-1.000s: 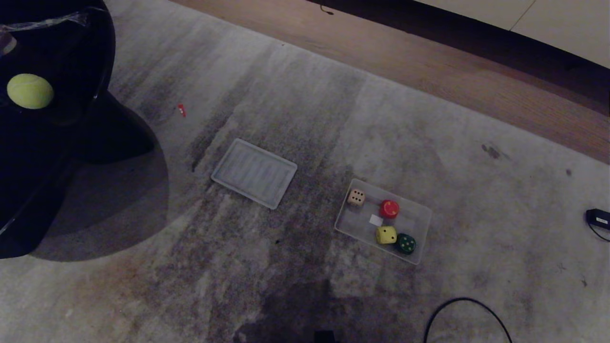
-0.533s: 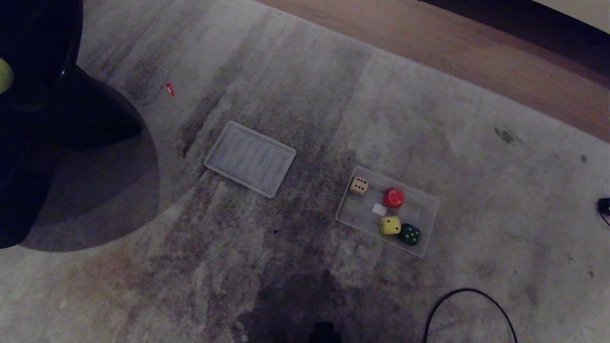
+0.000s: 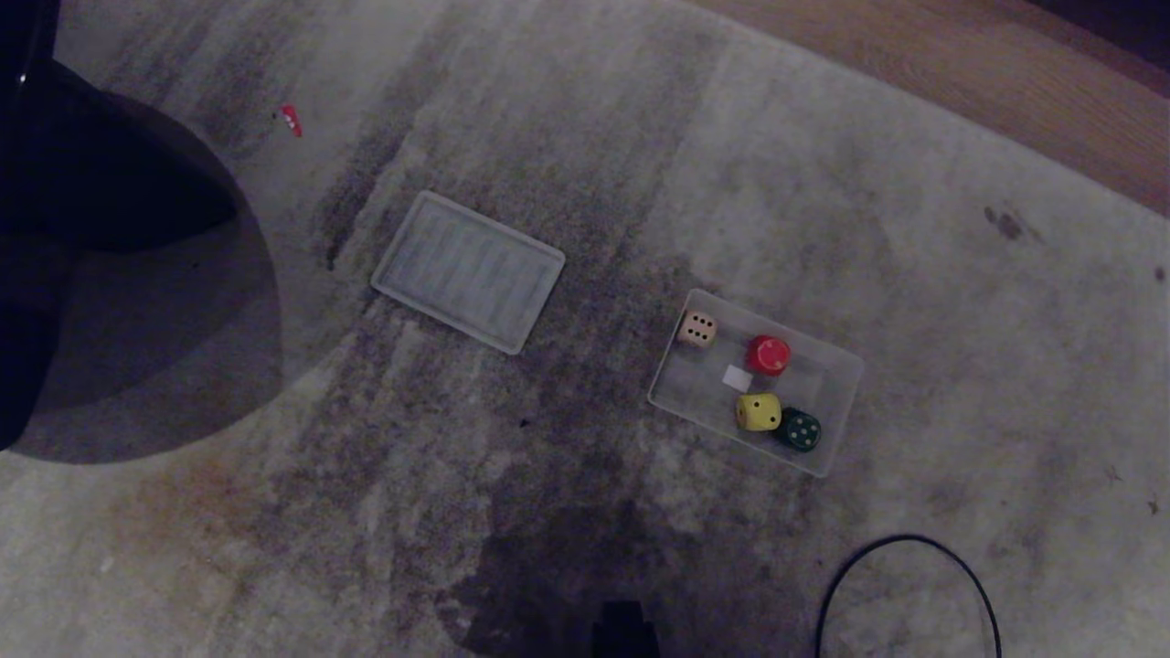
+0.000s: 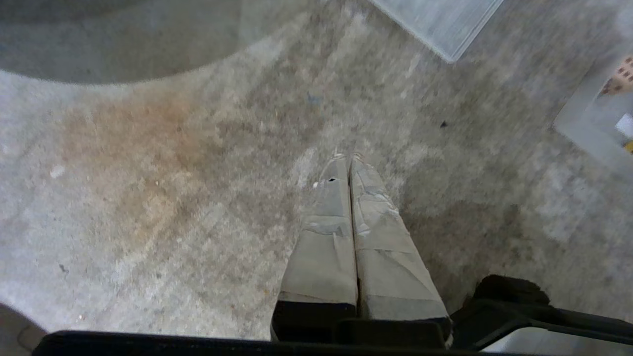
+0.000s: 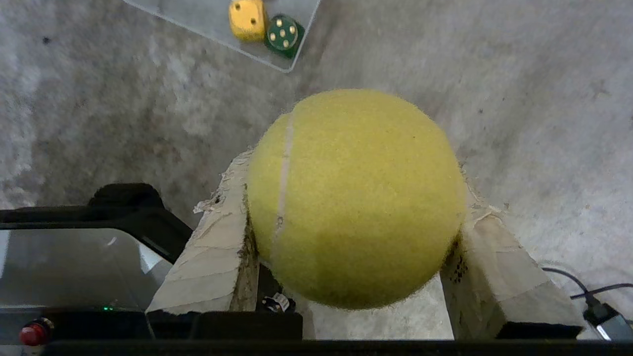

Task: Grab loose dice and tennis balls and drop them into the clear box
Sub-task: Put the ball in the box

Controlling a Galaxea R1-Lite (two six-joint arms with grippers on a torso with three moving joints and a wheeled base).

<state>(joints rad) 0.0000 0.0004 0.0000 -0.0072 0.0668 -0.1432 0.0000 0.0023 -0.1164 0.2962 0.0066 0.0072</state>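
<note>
Head view: the clear box (image 3: pixel 845 384) sits on the grey carpet (image 3: pixel 585 512), and it serves as the landmark here. Inside it lie four dice: the beige die (image 3: pixel 697 329) in the corner nearest the lid, the red die (image 3: pixel 769 355) beside it along the far wall, the yellow die (image 3: pixel 759 412) against the near wall, and the dark green die (image 3: pixel 800 429) touching the yellow one on the side away from the lid. A small white slip (image 3: pixel 737 377) lies on the box floor between them. The flat ribbed lid (image 3: pixel 468 270) rests on the carpet well apart from the box, to its left. A black cable (image 3: pixel 900 548) curves on the carpet nearer the robot than the box. Neither arm shows in this view.

In the right wrist view the right gripper (image 5: pixel 353 217) is clamped on a tennis ball (image 5: pixel 356 198), one taped finger on each side, held above the carpet short of the box's near corner. In the left wrist view the left gripper (image 4: pixel 348 163) has its taped fingers pressed together, empty, above bare carpet to the box's left
</note>
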